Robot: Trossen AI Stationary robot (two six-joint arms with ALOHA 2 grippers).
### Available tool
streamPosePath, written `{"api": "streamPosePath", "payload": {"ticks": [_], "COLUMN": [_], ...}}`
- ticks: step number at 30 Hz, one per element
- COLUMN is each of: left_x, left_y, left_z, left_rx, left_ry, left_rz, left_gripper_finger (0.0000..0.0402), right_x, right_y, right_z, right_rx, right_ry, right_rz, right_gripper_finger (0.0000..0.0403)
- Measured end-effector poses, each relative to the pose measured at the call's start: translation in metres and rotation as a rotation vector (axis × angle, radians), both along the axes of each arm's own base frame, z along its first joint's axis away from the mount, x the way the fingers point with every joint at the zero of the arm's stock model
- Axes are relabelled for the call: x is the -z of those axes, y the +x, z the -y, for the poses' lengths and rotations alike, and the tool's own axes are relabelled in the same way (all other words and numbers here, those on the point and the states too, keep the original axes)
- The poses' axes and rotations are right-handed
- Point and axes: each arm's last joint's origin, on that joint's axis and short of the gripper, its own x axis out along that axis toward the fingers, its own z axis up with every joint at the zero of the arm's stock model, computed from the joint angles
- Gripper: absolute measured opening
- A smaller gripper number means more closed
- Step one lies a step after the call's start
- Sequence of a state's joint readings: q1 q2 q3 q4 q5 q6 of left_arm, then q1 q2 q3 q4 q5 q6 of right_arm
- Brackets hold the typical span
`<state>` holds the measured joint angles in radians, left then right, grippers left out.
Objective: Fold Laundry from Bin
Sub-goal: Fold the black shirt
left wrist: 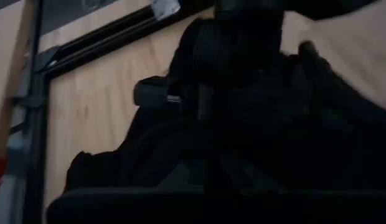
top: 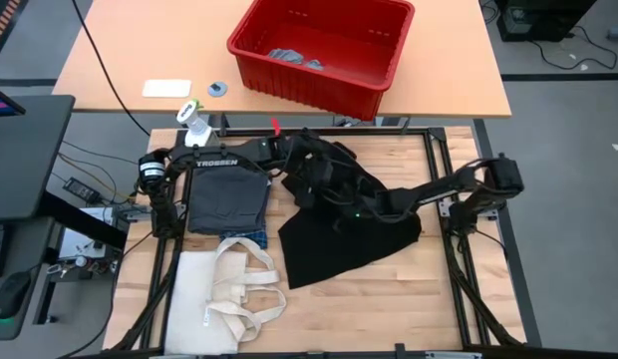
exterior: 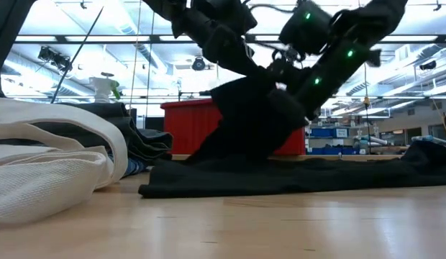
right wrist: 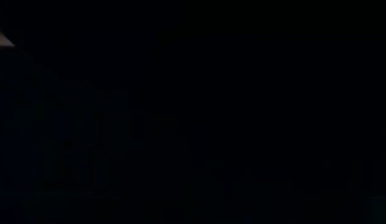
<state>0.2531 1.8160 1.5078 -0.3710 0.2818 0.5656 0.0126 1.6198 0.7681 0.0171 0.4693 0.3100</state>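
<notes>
both arms reach into the middle of the table over the black piece point(top: 339, 234), which lies spread on the wood with its far part bunched up under them. the left gripper point(top: 324, 179) is closed on a fold of that cloth; the right gripper point(top: 351, 211) is buried in it, and i cannot tell how its fingers stand. a grey piece point(top: 225, 197) lies folded at left, a tote point(top: 224, 294) near it. the bin point(top: 319, 48) sits far back with light pieces point(top: 294, 58) inside.
</notes>
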Motion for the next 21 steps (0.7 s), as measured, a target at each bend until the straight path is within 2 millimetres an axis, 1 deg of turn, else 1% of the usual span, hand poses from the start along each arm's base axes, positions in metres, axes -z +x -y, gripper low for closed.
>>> {"api": "streamPosePath", "payload": {"ticks": [2, 4, 8, 10, 13, 16, 18, 21], "left_x": [0.004, 0.014, 0.042, 0.049, 0.049, 0.046, 0.043, 0.04], "left_y": [0.004, 0.008, 0.018, 0.022, 0.024, 0.029, 0.032, 0.036], "left_z": [0.001, 0.001, 0.004, 0.01, 0.021, 0.034, 0.043, 0.055], "left_rx": [0.015, 0.01, 0.01, 0.023, 0.063, 0.111, 0.16, 0.224], "left_ry": [-0.037, -0.077, -0.106, -0.107, -0.09, -0.083, -0.091, -0.045], "left_rz": [0.003, -0.027, -0.097, -0.114, -0.109, -0.07, -0.029, 0.017], "left_gripper_finger": [0.0007, 0.0007, 0.0007, 0.0007, 0.0007, 0.0007, 0.0007, 0.0007], "right_x": [-0.005, -0.007, -0.004, 0.0, 0.007, 0.014, 0.015, 0.01], "right_y": [0.0, 0.002, -0.001, -0.005, -0.012, -0.021, -0.025, -0.026], "right_z": [-0.006, -0.013, -0.028, -0.033, -0.043, -0.055, -0.061, -0.073], "right_rx": [-0.021, -0.043, -0.026, -0.007, 0.005, 0.033, 0.053, 0.067], "right_ry": [0.0, -0.015, -0.088, -0.1, -0.076, -0.104, -0.145, -0.236], "right_rz": [0.022, 0.055, 0.08, 0.079, 0.084, 0.111, 0.146, 0.189], "right_gripper_finger": [0.0151, 0.0151, 0.0151, 0.0151, 0.0151, 0.0151, 0.0151, 0.0151]}}
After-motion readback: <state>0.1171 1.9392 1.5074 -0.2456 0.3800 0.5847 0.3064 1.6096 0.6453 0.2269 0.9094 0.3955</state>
